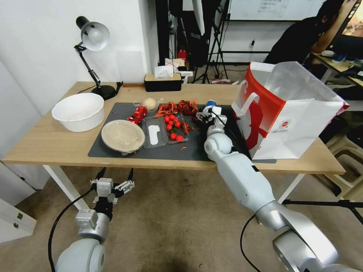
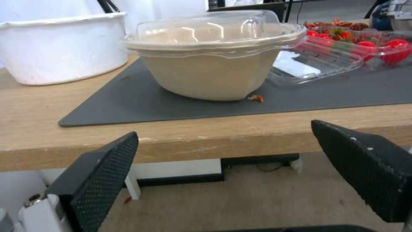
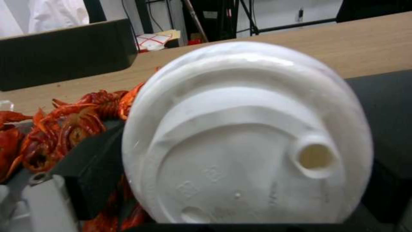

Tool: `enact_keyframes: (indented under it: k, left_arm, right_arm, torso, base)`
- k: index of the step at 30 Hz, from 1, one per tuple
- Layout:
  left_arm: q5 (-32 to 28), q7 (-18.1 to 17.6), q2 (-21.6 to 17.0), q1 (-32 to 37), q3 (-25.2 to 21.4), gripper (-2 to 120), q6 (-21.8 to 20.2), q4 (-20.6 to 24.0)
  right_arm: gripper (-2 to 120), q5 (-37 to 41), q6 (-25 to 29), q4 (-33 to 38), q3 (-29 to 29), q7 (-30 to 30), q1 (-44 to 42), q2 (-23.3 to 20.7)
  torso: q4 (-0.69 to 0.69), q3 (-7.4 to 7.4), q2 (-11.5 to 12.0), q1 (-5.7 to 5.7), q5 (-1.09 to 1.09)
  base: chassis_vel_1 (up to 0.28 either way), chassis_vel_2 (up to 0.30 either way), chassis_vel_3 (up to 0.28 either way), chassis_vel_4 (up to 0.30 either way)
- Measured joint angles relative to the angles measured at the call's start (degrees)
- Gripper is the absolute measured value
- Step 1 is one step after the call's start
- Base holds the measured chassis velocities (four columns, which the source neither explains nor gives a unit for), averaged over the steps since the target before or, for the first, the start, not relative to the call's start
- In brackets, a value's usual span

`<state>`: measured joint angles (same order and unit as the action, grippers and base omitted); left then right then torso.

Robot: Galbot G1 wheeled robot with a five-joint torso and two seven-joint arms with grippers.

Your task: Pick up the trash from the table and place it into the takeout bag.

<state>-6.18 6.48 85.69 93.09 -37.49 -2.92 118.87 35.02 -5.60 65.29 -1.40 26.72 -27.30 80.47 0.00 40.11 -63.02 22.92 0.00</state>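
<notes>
1. An office corner: a light-wood table (image 1: 45, 143) under a dark mat (image 1: 113, 145), a desk lamp (image 1: 92, 36) at 11 o'clock, a white tub (image 1: 78, 111) at 9 o'clock, crayfish shells (image 1: 177, 107) and a clear tray of tomatoes (image 1: 173, 128) mid-mat.
2. The takeout bag (image 1: 298, 121) stands open at 3 o'clock on the table's right end; a beige lidded bowl (image 1: 123, 135) sits at the mat's near edge, a red wrapper (image 1: 138, 113) just behind it.
3. The right gripper (image 1: 208, 113) reaches over the mat beside the bag, its fingers still open around a cup whose white lid (image 3: 249, 138) faces the wrist camera.
4. The left gripper (image 1: 113, 180) hangs below the table edge at 7 o'clock, its fingers (image 2: 101, 180) spread wide and holding nothing, pointed at the bowl.
5. Risks, as a judgement: the grip appears set to close near the lid, so the lid could pop off or the cup could slip during the carry; a low swing could catch the bag's rim and tip it.
</notes>
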Motion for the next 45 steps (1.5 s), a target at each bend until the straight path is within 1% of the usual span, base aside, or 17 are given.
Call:
enact_keyframes:
  k: [3, 6, 7, 11, 13, 22, 23, 24, 27, 29, 30, 33, 36, 37, 40, 42, 45]
  left_arm:
    - [0.0, 0.0, 0.0, 0.0, 0.0, 100, 0.0, -0.1]
    - [0.0, 0.0, 0.0, 0.0, 0.0, 100, 0.1, -0.2]
    - [0.0, 0.0, 0.0, 0.0, 0.0, 100, 0.1, -0.2]
    - [0.1, 0.0, 0.1, -0.1, 0.2, 100, 0.1, -0.2]
    - [0.2, 0.0, 0.1, -0.1, 0.2, 100, 0.1, -0.2]
    - [0.2, 0.0, 0.1, 0.0, 0.3, 100, 0.1, -0.1]
    - [0.2, 0.0, 0.1, 0.0, 0.2, 100, 0.1, 0.1]
    - [0.2, 0.0, 0.1, 0.0, 0.2, 100, 0.1, 0.1]
    - [0.2, 0.0, 0.1, 0.0, 0.2, 100, 0.1, 0.2]
    - [0.2, 0.0, 0.1, 0.0, 0.2, 100, 0.1, 0.2]
    - [0.3, 0.0, 0.2, 0.0, 0.2, 100, 0.0, 0.3]
    - [0.4, 0.0, 0.3, 0.0, 0.2, 100, 0.0, 0.4]
    - [0.4, 0.0, 0.4, 0.0, 0.2, 100, 0.0, 0.5]
    - [0.4, 0.0, 0.4, 0.0, 0.2, 100, 0.0, 0.5]
    - [0.5, 0.0, 0.5, 0.2, 0.1, 100, 0.0, 0.5]
    - [0.5, 0.0, 0.5, 0.2, 0.1, 100, 0.0, 0.5]
    - [0.6, 0.0, 0.6, 0.2, 0.1, 100, 0.0, 0.6]
  right_arm:
    - [92, 0.0, 0.0, 0.1, 0.0, 0.0, 0.0, 0.0]
    - [82, -0.2, 0.1, 0.8, 0.0, 0.0, -0.4, -0.1]
    - [82, -0.2, 0.1, 0.8, 0.0, 0.0, -0.4, -0.1]
    - [69, -0.4, 0.1, 2.6, 0.1, 0.0, -1.0, -1.0]
    - [67, -0.4, 0.1, 3.0, 0.1, 0.1, -1.2, -1.1]
    - [66, -0.9, 0.1, 5.7, 0.5, 0.2, -2.2, -1.8]
    - [66, -1.8, 0.2, 8.6, 0.5, 0.4, -3.0, -2.4]
    - [66, -1.8, 0.2, 8.6, 0.5, 0.4, -3.0, -2.4]
    - [66, -2.0, 0.1, 13.9, 0.5, 0.9, -4.2, -3.5]
    - [66, -2.0, 0.1, 14.2, 0.5, 0.9, -4.2, -3.6]
    - [66, -1.9, -0.1, 17.0, 0.5, 1.0, -4.7, -4.3]
    - [66, -1.8, -0.1, 19.4, 0.5, 1.0, -5.0, -5.0]
    - [66, 0.9, 0.2, 27.2, 0.8, -0.4, -5.5, -7.1]
    - [66, 0.9, 0.2, 27.2, 0.8, -0.4, -5.5, -7.1]
    - [66, 2.2, 1.0, 33.9, 2.7, -1.9, -5.6, -8.9]
    - [66, 2.3, 1.0, 35.3, 3.4, -2.1, -5.6, -9.4]
    - [66, 2.4, -0.6, 40.4, 7.5, -2.0, -5.3, -12.0]
  torso:
    - [0.00, 0.00, 0.0, 0.00, 0.00]
    - [0.00, 0.00, 0.0, 0.00, 0.00]
    - [0.00, 0.00, 0.0, 0.00, 0.00]
    - [0.00, 0.00, 0.0, 0.00, 0.00]
    - [0.00, 0.00, 0.0, 0.00, 0.00]
    - [0.00, 0.00, 0.0, 0.00, 0.00]
    - [0.00, 0.00, 0.0, 0.00, 0.00]
    - [0.00, 0.00, 0.0, 0.00, 0.00]
    - [0.00, 0.00, 0.0, 0.00, 0.00]
    - [0.00, 0.00, 0.0, 0.00, 0.00]
    - [0.00, 0.00, 0.0, 0.00, 0.00]
    - [0.00, 0.00, 0.0, 0.00, 0.00]
    - [0.00, 0.00, 0.0, 0.00, 0.00]
    - [0.00, 0.00, 0.0, 0.00, 0.00]
    - [0.01, 0.00, 0.0, 0.00, 0.00]
    - [0.00, 0.00, 0.0, 0.00, 0.01]
    - [0.00, -0.01, 0.0, 0.00, 0.01]
  base:
    - [0.000, 0.000, 0.000, 0.000]
    - [0.000, 0.000, 0.000, 0.000]
    - [0.000, 0.000, 0.000, 0.000]
    - [0.000, 0.000, 0.000, 0.000]
    - [0.000, 0.000, 0.000, 0.000]
    - [0.000, 0.000, 0.000, 0.000]
    - [0.000, 0.000, 0.000, 0.000]
    - [0.000, 0.000, 0.000, 0.000]
    - [0.000, 0.000, 0.000, 0.000]
    - [0.000, 0.000, 0.000, 0.000]
    - [0.000, 0.000, 0.000, 0.000]
    - [0.000, 0.000, 0.000, 0.000]
    - [0.000, 0.000, 0.000, 0.000]
    - [0.000, 0.000, 0.000, 0.000]
    - [0.000, 0.000, 0.000, 0.000]
    - [0.000, 0.000, 0.000, 0.000]
    - [0.000, 0.000, 0.000, 0.000]
